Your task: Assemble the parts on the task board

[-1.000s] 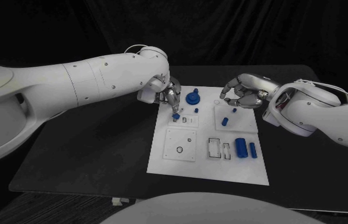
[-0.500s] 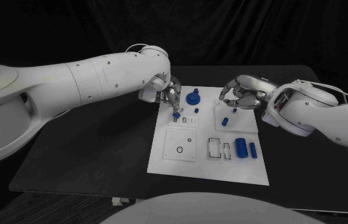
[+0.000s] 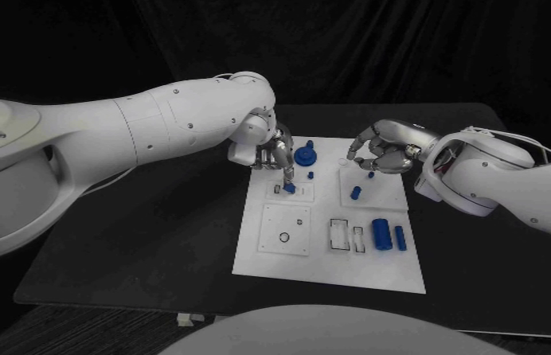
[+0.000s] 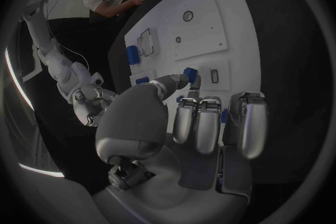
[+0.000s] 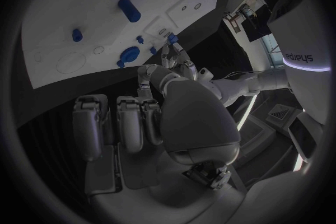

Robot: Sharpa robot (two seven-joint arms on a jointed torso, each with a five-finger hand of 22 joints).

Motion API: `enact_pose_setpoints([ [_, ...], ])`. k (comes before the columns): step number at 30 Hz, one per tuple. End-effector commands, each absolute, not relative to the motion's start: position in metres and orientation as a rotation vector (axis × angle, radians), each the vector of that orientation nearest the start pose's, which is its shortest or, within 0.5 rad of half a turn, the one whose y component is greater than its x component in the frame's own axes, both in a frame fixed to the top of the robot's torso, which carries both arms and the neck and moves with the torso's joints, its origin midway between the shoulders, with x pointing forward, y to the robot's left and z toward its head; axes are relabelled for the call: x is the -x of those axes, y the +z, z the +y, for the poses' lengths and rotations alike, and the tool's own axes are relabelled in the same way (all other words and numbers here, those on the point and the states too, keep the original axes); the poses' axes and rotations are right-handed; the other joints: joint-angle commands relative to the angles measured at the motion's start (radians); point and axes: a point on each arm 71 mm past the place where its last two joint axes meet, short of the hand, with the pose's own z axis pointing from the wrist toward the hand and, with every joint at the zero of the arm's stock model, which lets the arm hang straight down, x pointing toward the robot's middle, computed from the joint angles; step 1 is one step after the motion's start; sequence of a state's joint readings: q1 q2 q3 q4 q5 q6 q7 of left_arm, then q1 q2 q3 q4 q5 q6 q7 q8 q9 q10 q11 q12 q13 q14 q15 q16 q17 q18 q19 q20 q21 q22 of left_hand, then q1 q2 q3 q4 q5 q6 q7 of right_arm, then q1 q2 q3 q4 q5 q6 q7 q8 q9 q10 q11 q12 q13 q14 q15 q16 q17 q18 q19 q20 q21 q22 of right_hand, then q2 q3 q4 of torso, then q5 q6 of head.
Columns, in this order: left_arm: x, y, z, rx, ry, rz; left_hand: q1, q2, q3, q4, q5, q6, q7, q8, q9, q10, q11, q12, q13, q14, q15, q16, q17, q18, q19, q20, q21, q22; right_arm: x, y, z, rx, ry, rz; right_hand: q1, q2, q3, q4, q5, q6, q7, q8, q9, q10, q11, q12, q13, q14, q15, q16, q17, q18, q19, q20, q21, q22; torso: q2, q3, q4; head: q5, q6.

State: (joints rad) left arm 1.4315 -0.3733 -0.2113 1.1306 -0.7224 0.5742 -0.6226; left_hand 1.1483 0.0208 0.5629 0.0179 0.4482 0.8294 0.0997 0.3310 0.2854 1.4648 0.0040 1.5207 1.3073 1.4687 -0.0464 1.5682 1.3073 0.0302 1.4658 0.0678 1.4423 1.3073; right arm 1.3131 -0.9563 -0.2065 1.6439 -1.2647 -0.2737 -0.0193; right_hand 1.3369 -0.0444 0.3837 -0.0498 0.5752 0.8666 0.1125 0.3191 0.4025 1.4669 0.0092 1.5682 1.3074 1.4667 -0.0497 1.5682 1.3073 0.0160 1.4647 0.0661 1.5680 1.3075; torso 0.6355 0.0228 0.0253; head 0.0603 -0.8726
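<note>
The white task board (image 3: 327, 251) lies in the middle of the black table. My left hand (image 3: 271, 150) reaches down over the board's far left part and pinches a small blue part (image 3: 290, 186) between thumb and finger, its tip at the board's surface. The left wrist view shows that hand (image 4: 189, 123) with the small blue part (image 4: 190, 72) at its fingertips. A blue knob (image 3: 304, 154) stands just right of this hand. My right hand (image 3: 384, 153) hovers over the board's far right corner, fingers curled in, with nothing seen in them; the right wrist view shows this hand (image 5: 157, 117).
A small blue peg (image 3: 310, 175) and a blue piece (image 3: 357, 192) stand on the board's far half. Two blue cylinders (image 3: 381, 229) (image 3: 400, 238) lie at its near right, beside rectangular slots (image 3: 342, 234). Bare black table (image 3: 150, 236) spreads to the left.
My left hand has shifted a little to the right across the board with the small blue part in its pinch. The right hand has stayed where it was.
</note>
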Motion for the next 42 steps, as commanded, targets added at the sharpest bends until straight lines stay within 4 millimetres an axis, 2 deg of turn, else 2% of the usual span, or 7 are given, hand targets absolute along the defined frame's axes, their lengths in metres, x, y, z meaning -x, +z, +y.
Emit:
enact_pose_setpoints([
  [1,-0.522,-0.195,0.084,-0.065,-0.389,2.774,0.005,0.008,0.001,-0.007,0.004,0.032,-0.022,0.167,0.415,0.048,-0.001,-0.006,0.206,0.102,-0.001,0.003,0.264,0.007,0.005,-0.003,-0.004,0.201,-0.455,-0.189,-0.219,0.113,0.746,1.818,0.009,0.001,0.006,0.000,-0.004,-0.007,-0.002,-0.005,-0.001,0.104,0.009,0.003,0.263,0.104,0.009,0.003,0.263,-0.016,0.106,0.005,0.003,0.263,0.001,0.0002,-0.0006,0.001,0.000],
  [4,-0.522,-0.195,0.082,-0.065,-0.383,2.776,0.005,0.008,0.001,-0.008,0.004,0.032,-0.022,0.166,0.415,0.047,-0.001,-0.006,0.206,0.102,-0.001,0.003,0.264,0.007,0.004,-0.003,-0.004,0.201,-0.455,-0.189,-0.219,0.112,0.744,1.819,0.009,0.001,0.006,0.000,-0.004,-0.007,-0.002,-0.005,-0.001,0.104,0.009,0.003,0.263,0.104,0.009,0.003,0.263,-0.016,0.106,0.005,0.003,0.263,0.001,-0.0006,0.0006,0.001,0.000],
  [15,-0.525,-0.195,0.082,-0.041,-0.380,2.763,-0.001,0.009,-0.001,-0.007,0.004,0.031,-0.019,0.156,0.413,0.043,0.001,-0.010,0.202,0.102,0.001,0.003,0.264,0.009,-0.001,-0.002,-0.012,0.198,-0.455,-0.190,-0.221,0.108,0.740,1.822,0.010,0.001,0.006,-0.001,-0.004,-0.009,-0.001,-0.006,-0.002,0.104,0.009,0.003,0.263,0.104,0.009,0.003,0.263,-0.015,0.104,0.005,0.000,0.262,0.000,0.0013,0.0021,0.000,0.000],
  [23,-0.527,-0.196,0.082,-0.020,-0.372,2.754,-0.012,0.011,-0.013,-0.001,-0.016,0.039,-0.019,0.144,0.413,0.042,0.001,-0.010,0.202,0.102,0.002,0.003,0.264,0.010,-0.002,-0.001,-0.014,0.197,-0.454,-0.192,-0.221,0.106,0.738,1.828,0.011,0.001,0.007,-0.002,-0.004,-0.010,-0.001,-0.007,-0.003,0.104,0.009,0.003,0.263,0.104,0.009,0.003,0.263,-0.015,0.104,0.005,0.000,0.262,-0.001,-0.0008,0.0003,0.003,0.000],
  [30,-0.529,-0.197,0.081,0.003,-0.355,2.745,-0.019,0.014,-0.022,0.006,-0.022,0.044,-0.020,0.138,0.413,0.043,0.001,-0.010,0.202,0.102,0.002,0.003,0.264,0.010,-0.003,0.000,-0.017,0.197,-0.454,-0.193,-0.221,0.106,0.737,1.832,0.011,0.000,0.007,-0.003,-0.005,-0.012,-0.001,-0.009,-0.004,0.104,0.009,0.003,0.263,0.104,0.010,0.003,0.263,-0.014,0.101,0.005,-0.002,0.261,0.000,-0.0008,0.0007,0.003,0.000],
  [42,-0.532,-0.198,0.080,0.018,-0.315,2.744,-0.021,0.022,-0.030,0.010,-0.018,0.067,-0.027,0.134,0.417,0.048,-0.004,-0.005,0.206,0.102,-0.002,0.003,0.264,0.009,0.003,-0.002,-0.012,0.200,-0.455,-0.193,-0.220,0.107,0.736,1.836,0.012,0.000,0.008,-0.003,-0.005,-0.014,-0.001,-0.010,-0.004,0.104,0.009,0.003,0.263,0.104,0.010,0.003,0.263,-0.014,0.100,0.006,-0.004,0.260,0.001,-0.0014,0.0013,0.004,0.000],
])
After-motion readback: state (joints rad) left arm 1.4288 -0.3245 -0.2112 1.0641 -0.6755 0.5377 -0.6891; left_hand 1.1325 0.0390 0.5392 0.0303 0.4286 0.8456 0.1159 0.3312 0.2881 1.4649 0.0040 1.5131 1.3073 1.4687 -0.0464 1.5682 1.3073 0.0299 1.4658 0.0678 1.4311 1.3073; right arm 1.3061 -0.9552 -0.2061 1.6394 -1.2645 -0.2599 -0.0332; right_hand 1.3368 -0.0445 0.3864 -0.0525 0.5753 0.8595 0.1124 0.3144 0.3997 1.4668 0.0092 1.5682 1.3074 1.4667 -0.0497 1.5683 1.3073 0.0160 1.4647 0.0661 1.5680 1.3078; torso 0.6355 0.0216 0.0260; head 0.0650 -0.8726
